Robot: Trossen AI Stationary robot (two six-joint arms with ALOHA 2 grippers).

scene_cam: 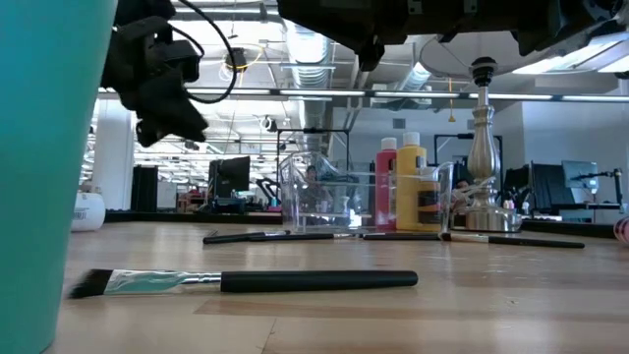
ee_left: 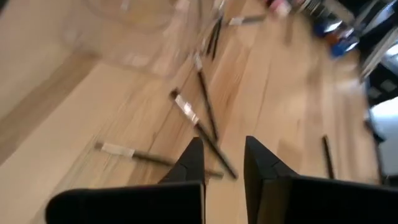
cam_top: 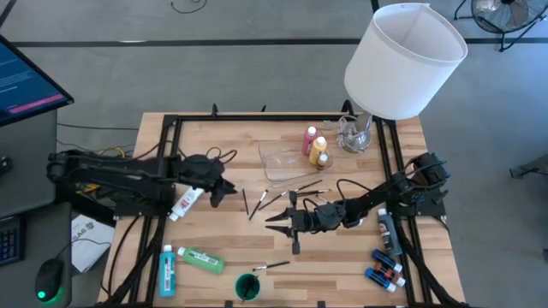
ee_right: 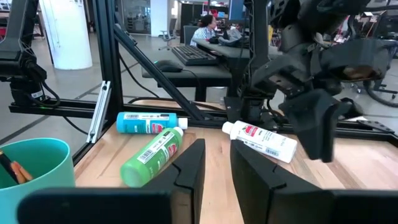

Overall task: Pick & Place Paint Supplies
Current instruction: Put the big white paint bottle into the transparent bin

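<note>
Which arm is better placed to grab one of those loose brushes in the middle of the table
Probably left: the left gripper points at the brushes just ahead. The right gripper sits past them, aimed at the green bottle.

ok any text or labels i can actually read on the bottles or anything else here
None reads clearly.
green bottle: printed label, too small to read.
blue bottle: label text blurred.
white bottle: red logo and print, unreadable.
monitor: screen lines too small.
yellow bottle: dark label, illegible.
</note>
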